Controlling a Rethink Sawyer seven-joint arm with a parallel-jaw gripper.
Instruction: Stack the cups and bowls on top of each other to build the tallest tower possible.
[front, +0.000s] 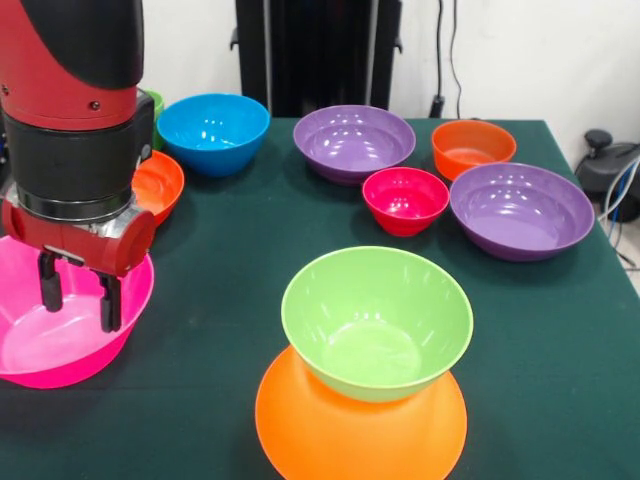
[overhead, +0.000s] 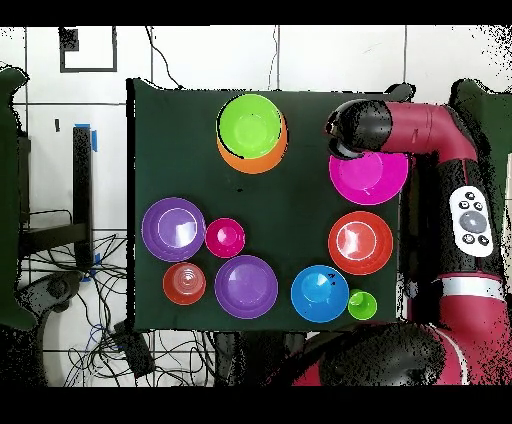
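Front view — glossy green bowl (front: 377, 322) upright atop upturned orange bowl (front: 361, 424)

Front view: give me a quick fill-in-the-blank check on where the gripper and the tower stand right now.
1. The green bowl sits upright on the upturned ____ bowl.
2. The gripper hangs, fingers apart, over the ____ bowl.
3. The small magenta-red bowl stands between the two ____ bowls.
4. The blue bowl holds ____.

Missing words: orange; pink; purple; nothing
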